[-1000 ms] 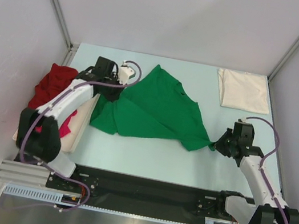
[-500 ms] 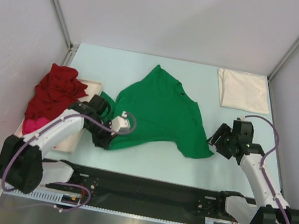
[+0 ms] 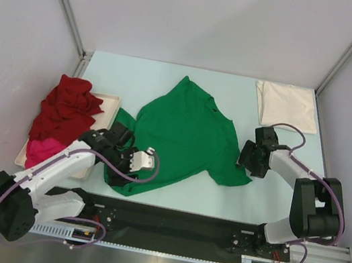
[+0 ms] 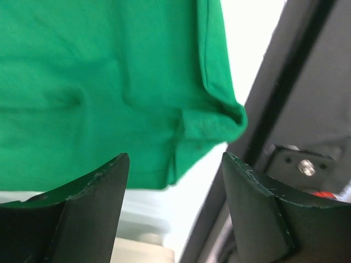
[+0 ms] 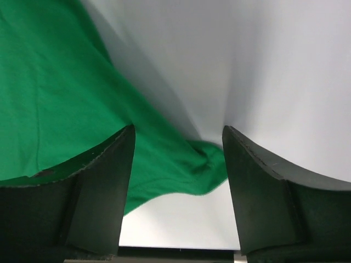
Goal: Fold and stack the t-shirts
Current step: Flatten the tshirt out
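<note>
Both jaws gape, holding nothing: left gripper (image 4: 174, 164) over the green shirt's (image 3: 190, 130) near-left corner, right gripper (image 5: 178, 137) over its near-right corner, seemingly just clear.

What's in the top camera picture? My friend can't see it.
A green t-shirt lies spread on the table, left pincer and right pincer open at its edges. A folded cream t-shirt lies far right; red t-shirt and pink t-shirt heap on a tray.
</note>
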### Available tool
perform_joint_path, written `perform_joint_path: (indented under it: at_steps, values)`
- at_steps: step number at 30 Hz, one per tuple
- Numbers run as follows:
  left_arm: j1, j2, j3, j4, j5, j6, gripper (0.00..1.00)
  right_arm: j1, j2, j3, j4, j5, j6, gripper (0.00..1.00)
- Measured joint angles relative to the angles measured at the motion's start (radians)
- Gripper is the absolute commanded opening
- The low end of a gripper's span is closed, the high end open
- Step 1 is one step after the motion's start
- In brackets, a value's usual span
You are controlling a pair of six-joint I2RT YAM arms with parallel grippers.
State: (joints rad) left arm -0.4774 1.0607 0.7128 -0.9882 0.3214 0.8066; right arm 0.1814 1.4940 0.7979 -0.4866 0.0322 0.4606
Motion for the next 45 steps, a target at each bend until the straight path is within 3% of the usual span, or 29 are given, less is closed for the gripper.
perform_joint_path:
  at_steps: [3, 7, 13, 16, 18, 21, 23, 25, 26, 31, 36, 39, 45]
  values:
    - [-0.063, 0.005, -0.021, 0.072, -0.047, -0.029, 0.77, 0.013, 0.007, 0.002, 0.020, 0.009, -0.008, 0.59]
    - [-0.086, 0.027, -0.036, 0.114, -0.052, -0.039, 0.77, 0.015, 0.017, 0.002, 0.039, 0.008, -0.016, 0.26]
    - [-0.123, 0.129, -0.037, 0.137, -0.020, -0.019, 0.73, 0.015, 0.019, 0.002, 0.049, 0.004, -0.018, 0.05]
    - [-0.135, 0.151, -0.046, 0.135, -0.023, 0.000, 0.70, 0.015, 0.006, 0.002, 0.045, 0.005, -0.019, 0.00]
    - [-0.142, 0.170, -0.053, 0.122, -0.028, 0.018, 0.68, 0.012, -0.016, 0.002, 0.039, 0.004, -0.020, 0.00]
    - [-0.145, 0.183, -0.069, 0.107, -0.032, 0.039, 0.48, -0.005, -0.057, 0.001, 0.030, -0.004, -0.020, 0.00]
    - [-0.154, 0.185, -0.084, 0.108, -0.037, 0.044, 0.31, -0.022, -0.098, 0.001, 0.024, -0.013, -0.020, 0.00]
    - [-0.160, 0.194, -0.093, 0.107, -0.040, 0.044, 0.05, -0.034, -0.139, 0.001, 0.018, -0.019, -0.020, 0.00]
    - [-0.161, 0.198, -0.095, 0.108, -0.041, 0.044, 0.00, -0.039, -0.159, 0.001, 0.013, -0.019, -0.020, 0.00]
    - [-0.163, 0.178, -0.096, 0.111, -0.041, 0.043, 0.00, -0.047, -0.260, 0.006, -0.040, -0.042, -0.020, 0.00]
    - [-0.141, 0.060, -0.048, 0.114, -0.085, -0.006, 0.00, -0.053, -0.366, 0.070, -0.135, -0.050, -0.020, 0.00]
    - [-0.059, 0.006, 0.129, 0.092, -0.115, -0.051, 0.00, -0.055, -0.435, 0.158, -0.215, -0.053, -0.021, 0.00]
    - [0.127, -0.045, 0.606, 0.061, -0.194, -0.131, 0.00, -0.060, -0.588, 0.523, -0.360, -0.027, -0.021, 0.00]
